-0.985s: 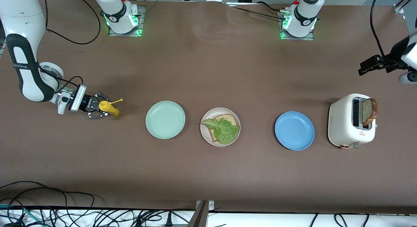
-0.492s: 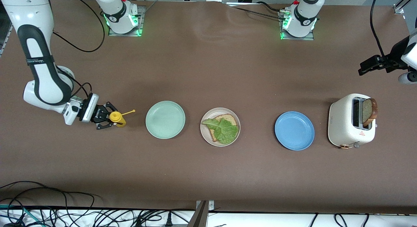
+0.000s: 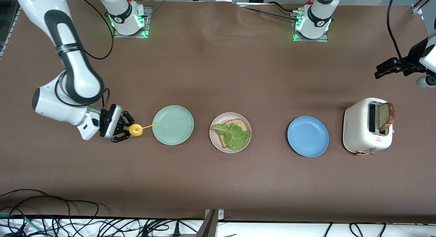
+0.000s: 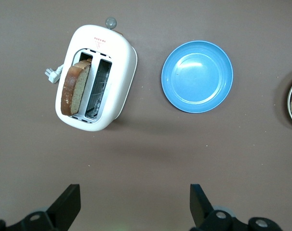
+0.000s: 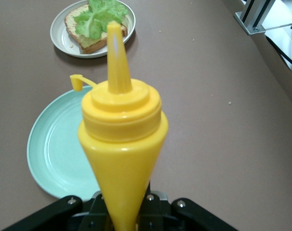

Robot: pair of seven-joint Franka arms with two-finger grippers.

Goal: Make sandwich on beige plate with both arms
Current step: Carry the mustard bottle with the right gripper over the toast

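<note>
One slice of bread [image 3: 234,129] under a lettuce leaf [image 3: 232,135], resting on the beige plate [image 3: 214,139] at mid-table between the mint-green plate [image 3: 172,125] and the blue plate [image 3: 307,136]. Second slice of bread [image 3: 387,116] upright in a slot of the white toaster [image 3: 357,131], toward the left arm's end of the table, beside the blue plate. Right gripper [image 3: 126,130] clamped on a yellow mustard bottle [image 3: 135,129], held up just beside the mint-green plate, nozzle [image 5: 116,55] pointing up, loose cap tether reaching over the mint-green rim. Left gripper [image 3: 381,70] waiting with fingers [image 4: 65,205] spread apart and holding nothing, up in the air at its own end of the table, with toaster and blue plate below.
</note>
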